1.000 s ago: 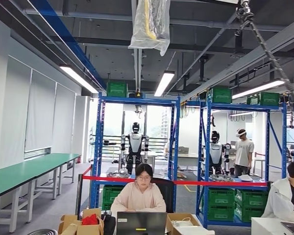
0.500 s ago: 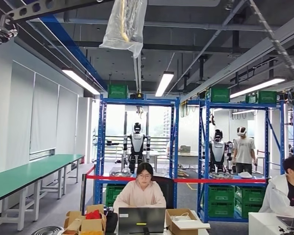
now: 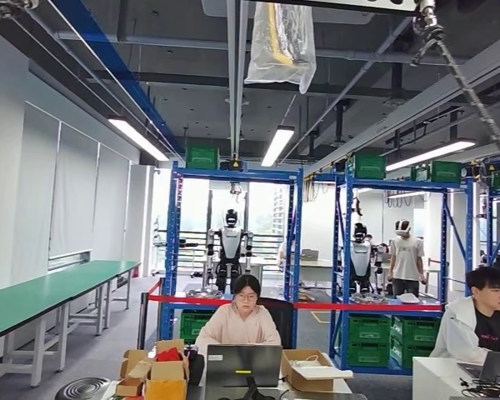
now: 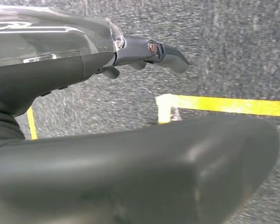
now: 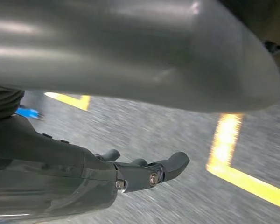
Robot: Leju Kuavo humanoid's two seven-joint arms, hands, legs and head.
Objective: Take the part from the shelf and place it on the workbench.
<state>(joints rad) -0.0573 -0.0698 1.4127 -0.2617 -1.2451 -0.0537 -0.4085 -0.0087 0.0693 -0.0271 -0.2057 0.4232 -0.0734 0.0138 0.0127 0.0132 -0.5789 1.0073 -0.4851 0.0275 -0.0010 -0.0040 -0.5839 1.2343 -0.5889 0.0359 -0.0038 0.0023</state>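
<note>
Our head view has hardly changed since a moment ago: the room has stayed in place, but the clear plastic bag (image 3: 281, 42) hanging from the ceiling now sits right of centre rather than left. The bag moved, not the room.

We look across a large workshop. Two tall blue shelves stand far ahead, side by side: the left shelf (image 3: 235, 175) and the right shelf (image 3: 398, 179), each with green crates (image 3: 370, 333) on the bottom level. We cannot make out the part on either shelf at this distance. A long green bench (image 3: 46, 292) runs along the left wall. A grey humanoid robot (image 3: 227, 250) stands behind the left shelf.

Nearer to us, a person (image 3: 241, 321) sits facing us behind a laptop (image 3: 243, 365), with an open cardboard box (image 3: 156, 371) just beside it. A second person (image 3: 480, 321) sits at the right edge.

In the wrist views, each arm hangs above grey floor (image 4: 219, 56) marked with yellow tape (image 4: 234, 105). The left robot hand (image 4: 96, 60) has its fingers stretched out and apart from the thumb, holding nothing. The right robot hand (image 5: 96, 172) lies the same way, with nothing in it.
</note>
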